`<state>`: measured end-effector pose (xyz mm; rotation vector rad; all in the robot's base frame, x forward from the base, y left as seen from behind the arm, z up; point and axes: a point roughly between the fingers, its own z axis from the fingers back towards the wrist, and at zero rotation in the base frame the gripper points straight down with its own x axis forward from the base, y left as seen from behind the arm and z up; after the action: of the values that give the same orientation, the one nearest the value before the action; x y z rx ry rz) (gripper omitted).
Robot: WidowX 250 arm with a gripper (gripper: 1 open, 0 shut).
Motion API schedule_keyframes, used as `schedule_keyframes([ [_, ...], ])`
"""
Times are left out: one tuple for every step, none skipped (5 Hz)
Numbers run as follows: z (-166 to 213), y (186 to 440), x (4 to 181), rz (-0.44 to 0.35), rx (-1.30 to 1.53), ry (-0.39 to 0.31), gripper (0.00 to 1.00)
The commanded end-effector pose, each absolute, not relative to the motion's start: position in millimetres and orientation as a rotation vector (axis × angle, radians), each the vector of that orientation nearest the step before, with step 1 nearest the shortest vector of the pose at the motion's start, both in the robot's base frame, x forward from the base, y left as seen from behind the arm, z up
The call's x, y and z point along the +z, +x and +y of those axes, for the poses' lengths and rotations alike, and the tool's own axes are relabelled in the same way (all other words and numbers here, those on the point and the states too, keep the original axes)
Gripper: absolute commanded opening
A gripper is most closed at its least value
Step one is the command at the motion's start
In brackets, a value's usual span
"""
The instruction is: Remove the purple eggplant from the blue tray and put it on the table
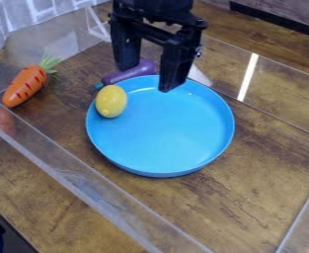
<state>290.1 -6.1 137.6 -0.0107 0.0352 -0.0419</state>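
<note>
Glossy brown wooden table (269,188), blue tray (170,138) on it

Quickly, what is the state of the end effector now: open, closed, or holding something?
End effector: open, holding nothing. Its fingers hang raised near the far rim of the tray.

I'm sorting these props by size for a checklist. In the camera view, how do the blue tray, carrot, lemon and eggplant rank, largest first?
1. blue tray, by far
2. carrot
3. lemon
The eggplant is partly hidden behind the claw, so it can't be ranked.
</note>
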Motion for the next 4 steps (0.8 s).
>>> schedule_keyframes([
  [-3.9,292.7,146.0,-0.004,-0.040,-0.005,1.00],
  [-3.8,294.2,143.9,-0.001,-0.043,-0.004,1.00],
  [-3.7,295.7,141.8,0.001,-0.046,-0.003,1.00],
  [-3.0,297.4,140.7,0.002,-0.048,0.000,1.00],
])
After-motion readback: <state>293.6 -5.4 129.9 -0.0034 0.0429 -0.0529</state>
